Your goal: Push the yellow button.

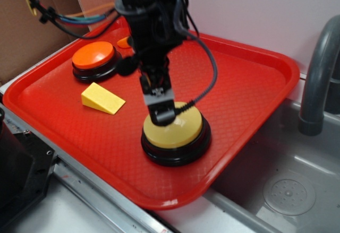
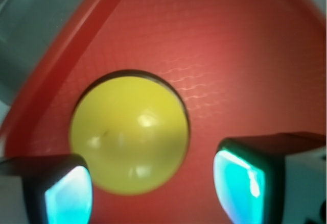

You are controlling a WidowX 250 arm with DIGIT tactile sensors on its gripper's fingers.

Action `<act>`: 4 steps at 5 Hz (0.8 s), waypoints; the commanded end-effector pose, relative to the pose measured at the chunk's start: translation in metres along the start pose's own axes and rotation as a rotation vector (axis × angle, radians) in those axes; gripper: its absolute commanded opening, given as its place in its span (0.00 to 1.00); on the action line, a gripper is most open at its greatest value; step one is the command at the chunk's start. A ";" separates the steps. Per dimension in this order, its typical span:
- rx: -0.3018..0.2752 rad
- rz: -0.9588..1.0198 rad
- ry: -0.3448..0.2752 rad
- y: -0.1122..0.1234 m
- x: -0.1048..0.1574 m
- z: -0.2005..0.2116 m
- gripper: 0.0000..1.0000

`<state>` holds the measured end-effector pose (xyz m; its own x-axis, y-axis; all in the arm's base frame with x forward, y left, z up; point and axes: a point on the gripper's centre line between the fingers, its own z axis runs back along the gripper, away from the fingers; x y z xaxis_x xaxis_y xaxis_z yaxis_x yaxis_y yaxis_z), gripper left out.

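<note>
The yellow button (image 1: 178, 127), a pale-yellow dome on a glossy black base, sits near the front of the red tray (image 1: 249, 84). My gripper (image 1: 162, 113) points down over the dome's back-left part, its tips at or just above the surface; I cannot tell whether they touch. In the wrist view the yellow button (image 2: 129, 134) fills the middle, with the gripper (image 2: 153, 191) over its lower edge. The two fingers (image 2: 240, 183) stand wide apart with nothing between them.
An orange domed button (image 1: 93, 57) on a black base stands at the tray's back left. A small yellow wedge block (image 1: 102, 98) lies in front of it. A small orange object (image 1: 124, 42) lies behind. A grey sink (image 1: 287, 190) and faucet (image 1: 319, 74) are to the right.
</note>
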<state>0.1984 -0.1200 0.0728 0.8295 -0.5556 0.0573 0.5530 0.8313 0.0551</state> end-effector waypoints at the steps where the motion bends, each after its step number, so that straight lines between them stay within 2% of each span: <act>1: -0.050 -0.024 -0.084 -0.003 0.002 -0.023 1.00; 2: -0.056 -0.033 -0.027 -0.009 0.013 -0.026 1.00; 3: -0.068 -0.036 -0.023 -0.009 0.021 -0.025 1.00; 4: -0.056 -0.039 -0.013 0.002 0.030 0.000 1.00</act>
<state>0.2189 -0.1285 0.0586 0.8073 -0.5902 0.0023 0.5902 0.8072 -0.0073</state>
